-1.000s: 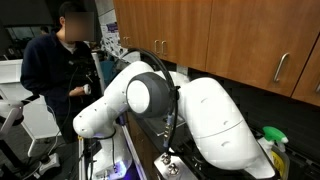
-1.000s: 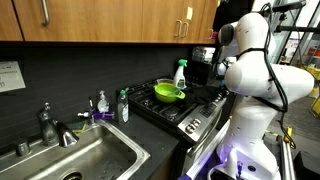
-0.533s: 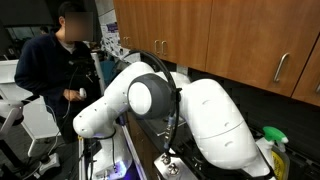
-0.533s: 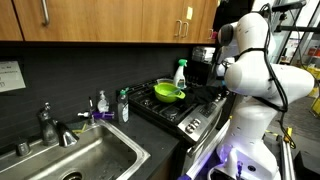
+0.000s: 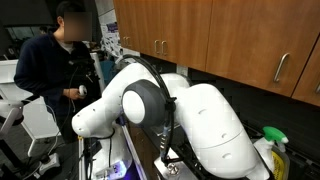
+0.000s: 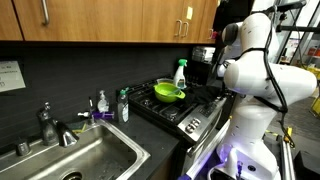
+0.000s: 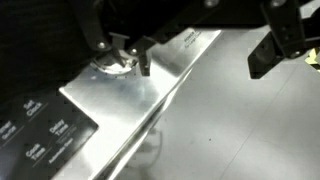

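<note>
In the wrist view my gripper comes in from the top, and its two dark fingers stand wide apart with nothing between them. It hangs over the stainless steel front edge of the stove, next to a control knob and the black control panel. In both exterior views only the white arm shows; the gripper itself is hidden there. On the stove a green bowl sits on the grates.
A spray bottle stands behind the stove. Soap bottles and a steel sink with a tap lie beside it. Wooden cabinets hang above. A person stands nearby.
The arm's elbow joint has turned a little in an exterior view. The bowl, bottles and stove have not moved.
</note>
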Controlling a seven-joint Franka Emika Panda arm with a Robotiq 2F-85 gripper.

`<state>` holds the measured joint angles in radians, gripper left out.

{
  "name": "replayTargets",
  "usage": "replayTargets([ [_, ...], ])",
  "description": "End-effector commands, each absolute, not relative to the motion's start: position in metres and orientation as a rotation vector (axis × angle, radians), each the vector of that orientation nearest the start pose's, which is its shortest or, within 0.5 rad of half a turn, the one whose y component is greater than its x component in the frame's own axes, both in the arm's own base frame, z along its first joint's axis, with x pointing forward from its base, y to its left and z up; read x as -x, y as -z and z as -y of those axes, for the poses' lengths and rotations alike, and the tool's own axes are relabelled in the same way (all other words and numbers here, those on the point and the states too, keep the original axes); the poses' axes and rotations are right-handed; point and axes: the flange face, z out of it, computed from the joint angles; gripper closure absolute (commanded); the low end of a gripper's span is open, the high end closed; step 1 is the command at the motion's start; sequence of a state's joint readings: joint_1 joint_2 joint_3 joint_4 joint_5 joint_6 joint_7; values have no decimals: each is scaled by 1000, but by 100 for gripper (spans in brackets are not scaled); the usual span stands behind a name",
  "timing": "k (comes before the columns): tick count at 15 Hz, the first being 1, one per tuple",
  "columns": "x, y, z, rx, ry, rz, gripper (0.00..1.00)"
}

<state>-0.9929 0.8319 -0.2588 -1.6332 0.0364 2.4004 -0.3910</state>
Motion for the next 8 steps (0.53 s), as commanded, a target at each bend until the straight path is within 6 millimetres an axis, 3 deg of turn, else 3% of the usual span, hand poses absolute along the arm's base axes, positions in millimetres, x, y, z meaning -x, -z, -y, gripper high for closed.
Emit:
replayTargets([
  [1,-224,-148,632,2988,-320,-976,0],
  [6,-221,-146,627,2986,-482,-590,0],
  [8,-223,-148,628,3007,-530,-561,0],
])
